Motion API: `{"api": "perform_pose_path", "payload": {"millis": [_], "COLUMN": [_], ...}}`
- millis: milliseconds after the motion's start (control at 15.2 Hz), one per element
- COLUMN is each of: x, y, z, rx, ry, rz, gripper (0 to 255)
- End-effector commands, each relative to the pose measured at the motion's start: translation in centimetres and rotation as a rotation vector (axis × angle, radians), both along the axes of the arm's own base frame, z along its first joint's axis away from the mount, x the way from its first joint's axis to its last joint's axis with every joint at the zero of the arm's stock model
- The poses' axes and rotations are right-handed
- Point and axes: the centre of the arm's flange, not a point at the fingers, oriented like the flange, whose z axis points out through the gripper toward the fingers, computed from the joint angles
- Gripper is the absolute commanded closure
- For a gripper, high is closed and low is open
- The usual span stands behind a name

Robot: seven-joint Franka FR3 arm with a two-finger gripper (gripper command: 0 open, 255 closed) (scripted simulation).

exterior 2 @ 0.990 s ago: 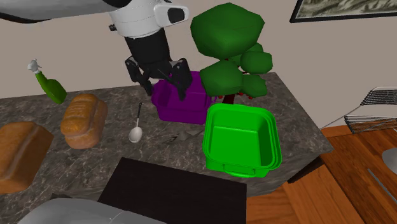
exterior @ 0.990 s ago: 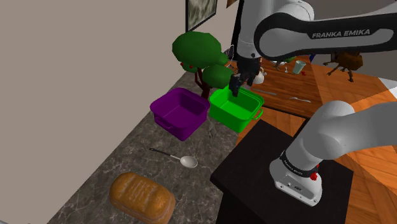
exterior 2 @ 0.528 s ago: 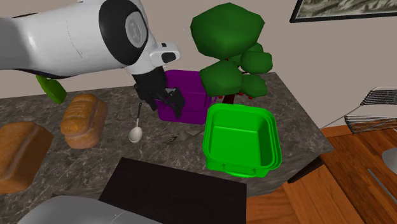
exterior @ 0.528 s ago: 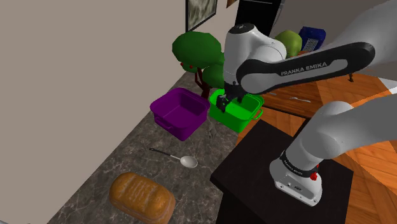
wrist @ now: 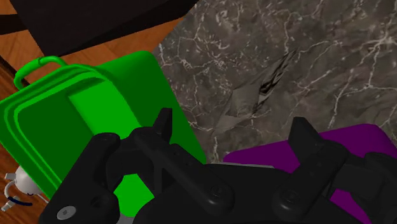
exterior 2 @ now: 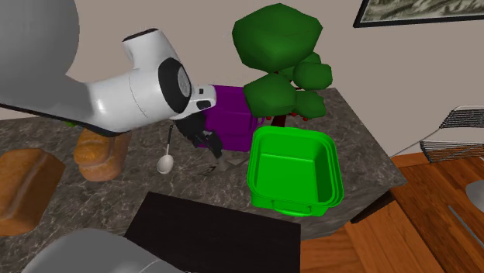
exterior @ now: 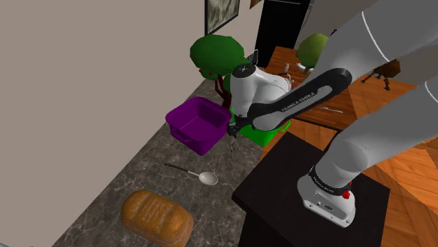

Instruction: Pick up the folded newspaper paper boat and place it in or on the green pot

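The paper boat is a small grey folded shape that blends with the dark marble counter. It lies between the purple bin and the green pot. My gripper hangs low just above it, open. In the wrist view the boat lies ahead of the gripper, between the two spread fingers, which do not touch it. The green pot is on one side and the purple bin on the other. In the shoulder view the gripper sits between the purple bin and the green pot.
A metal spoon and a bread loaf lie nearer along the counter. A second loaf is at the second exterior view's left. A green tree plant stands behind the bins. The black stand borders the counter.
The arm has swung down from above the green pot to the gap between the two bins. The open gripper now hangs low over the paper boat.
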Motion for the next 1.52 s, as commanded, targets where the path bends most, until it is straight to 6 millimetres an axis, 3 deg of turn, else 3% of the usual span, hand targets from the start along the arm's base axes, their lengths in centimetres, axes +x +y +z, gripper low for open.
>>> {"api": "perform_pose_path", "payload": {"millis": [0, 462, 990, 1452], "x": [0.9, 4.0, 4.0, 4.0], "y": [0.5, 1.2, 0.0, 0.0], "z": [-2.5, -11.4, -15.2, -15.2], "rx": [-0.013, -0.069, -0.069, -0.069], "ry": [-0.014, -0.050, -0.050, -0.050], "rz": [-0.044, -0.187, -0.187, -0.187], "gripper": [0, 0, 0, 0]}}
